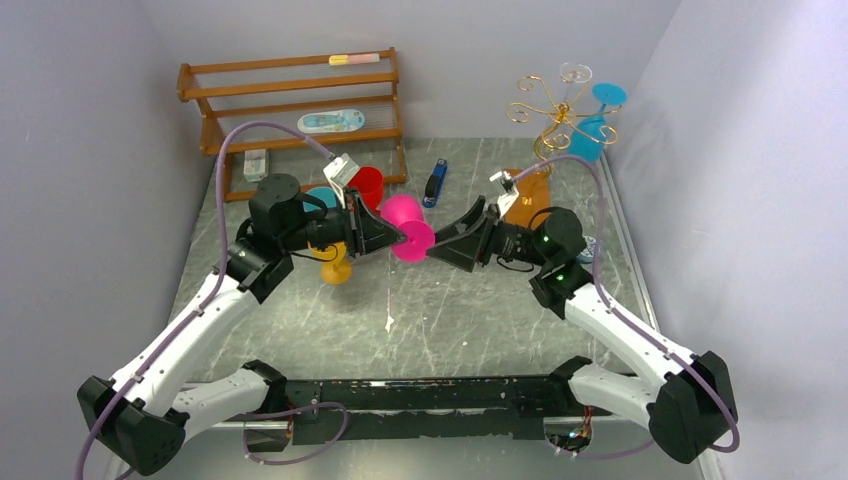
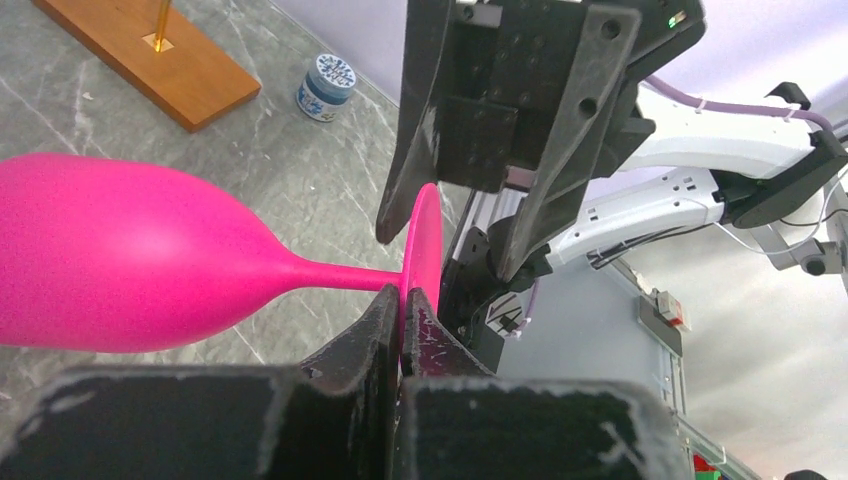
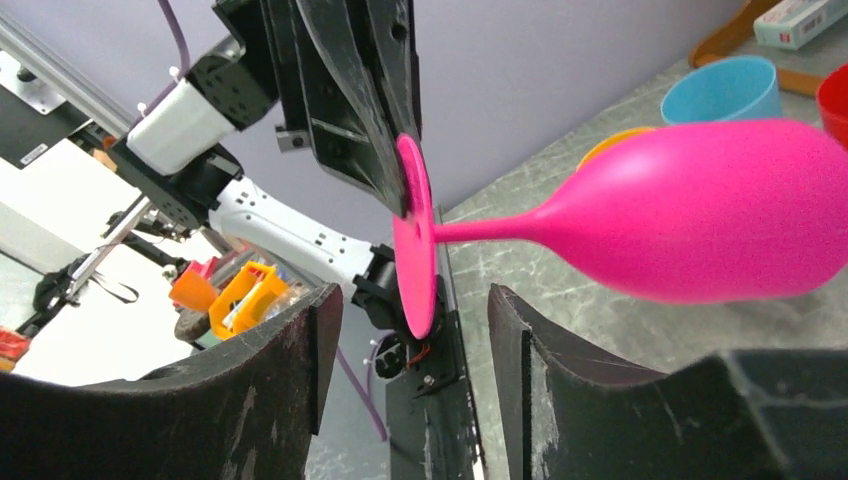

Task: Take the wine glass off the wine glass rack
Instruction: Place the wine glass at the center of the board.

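Pink is the wine glass [image 1: 403,212], and it is off the wine glass rack [image 1: 548,112]: it lies on its side in the air above the grey marbled table [image 1: 480,320], near the middle, between the two arms. The left gripper [image 2: 400,305] is closed on the rim of the round foot [image 2: 424,240] of the glass and pinches it between both fingers, so this arm carries the glass, with the bowl pointing away toward the back of the table. The right gripper [image 3: 410,300] stands with its jaws apart, one finger on each side of the same foot, and the right wrist view shows a gap on both sides, so it does not touch the glass. The rack is at the far right corner on its orange-brown wooden base [image 2: 150,50], well apart from the pink glass. A blue glass [image 1: 592,135] and a clear glass [image 1: 575,75] hang on its gold wire arms.
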{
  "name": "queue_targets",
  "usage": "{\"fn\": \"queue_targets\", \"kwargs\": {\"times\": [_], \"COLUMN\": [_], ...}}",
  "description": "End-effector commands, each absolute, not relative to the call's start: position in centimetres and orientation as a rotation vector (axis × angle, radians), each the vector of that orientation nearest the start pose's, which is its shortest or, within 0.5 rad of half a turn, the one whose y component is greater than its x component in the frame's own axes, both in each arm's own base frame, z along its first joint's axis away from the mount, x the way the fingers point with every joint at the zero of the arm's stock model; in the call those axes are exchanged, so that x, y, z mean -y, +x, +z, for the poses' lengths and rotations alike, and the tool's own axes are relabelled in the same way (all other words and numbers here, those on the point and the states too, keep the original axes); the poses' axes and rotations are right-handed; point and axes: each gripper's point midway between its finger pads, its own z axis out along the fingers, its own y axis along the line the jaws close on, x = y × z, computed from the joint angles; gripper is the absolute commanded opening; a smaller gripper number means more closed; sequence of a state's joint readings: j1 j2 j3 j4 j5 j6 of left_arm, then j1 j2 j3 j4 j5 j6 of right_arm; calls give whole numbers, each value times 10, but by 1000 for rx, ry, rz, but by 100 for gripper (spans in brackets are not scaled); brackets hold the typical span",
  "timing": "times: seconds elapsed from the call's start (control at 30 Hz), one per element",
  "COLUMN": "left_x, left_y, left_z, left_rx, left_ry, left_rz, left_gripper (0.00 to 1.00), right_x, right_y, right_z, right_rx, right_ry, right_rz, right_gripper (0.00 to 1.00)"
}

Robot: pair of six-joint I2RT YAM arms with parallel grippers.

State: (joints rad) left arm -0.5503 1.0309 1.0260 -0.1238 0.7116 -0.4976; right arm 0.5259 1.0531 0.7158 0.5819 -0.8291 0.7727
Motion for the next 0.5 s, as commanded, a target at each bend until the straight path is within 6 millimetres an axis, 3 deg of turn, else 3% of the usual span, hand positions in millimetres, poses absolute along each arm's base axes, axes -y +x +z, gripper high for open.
{"fn": "queue_targets", "kwargs": {"times": [0.0,0.23,0.47], "left_x": [281,281,279], "left_y": [197,198,198], "left_z": [343,342,346], "left_rx": [-1697,-1702,-1700], "left_ry": [699,724,713], "left_rz": [-1392,-1382,-1364], "left_gripper": [5,5,5], "right_x": [-287,-310,-314], "right_y": [181,165,176], "right_z": [334,343,340], "right_rx": [-1417,-1353,-1340], "right_ry": [-585,-589,-488], "right_rz": [1663,1765,1789], "right_gripper": [60,55,34]}}
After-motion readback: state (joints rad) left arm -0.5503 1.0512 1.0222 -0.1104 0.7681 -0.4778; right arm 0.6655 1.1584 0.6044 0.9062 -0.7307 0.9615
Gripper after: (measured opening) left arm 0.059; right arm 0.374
